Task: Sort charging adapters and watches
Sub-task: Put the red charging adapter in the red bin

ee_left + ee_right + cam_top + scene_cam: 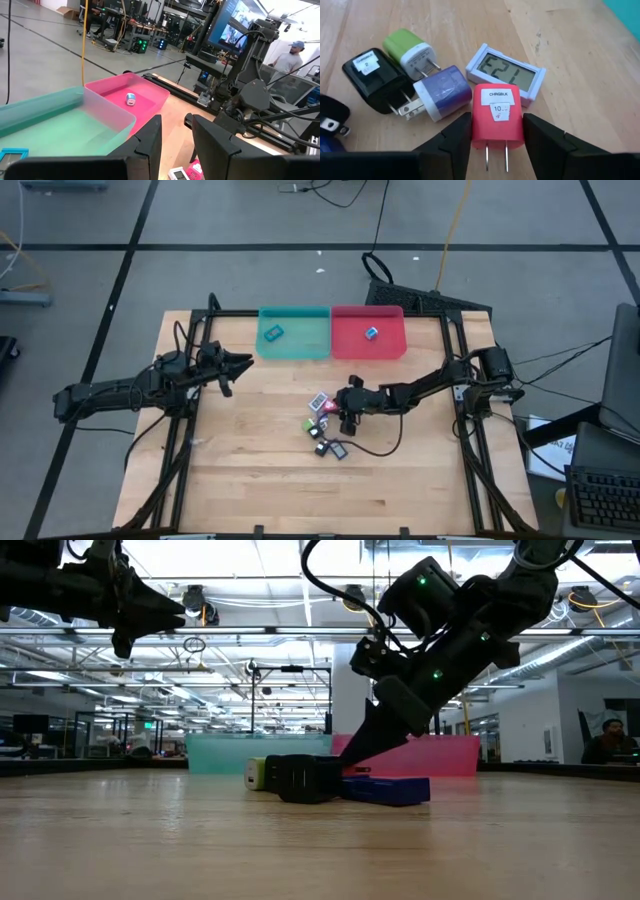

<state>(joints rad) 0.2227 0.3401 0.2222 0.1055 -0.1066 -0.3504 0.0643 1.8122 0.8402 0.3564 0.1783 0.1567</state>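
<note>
Reaching low over table centre, right gripper (496, 132) closing on red charging adapter (497, 116), fingers on both its sides, prongs pointing toward wrist. Right arm stretched from right edge, tilted down to pile. Purple adapter (443, 92), green adapter (411, 50), black adapter (373, 75) and grey watch (506, 71) lie just beside. Left gripper (240, 364) hovers high near teal bin (293, 346), fingers slightly apart, empty. Blue adapter (371, 333) in pink bin (390, 347).
</note>
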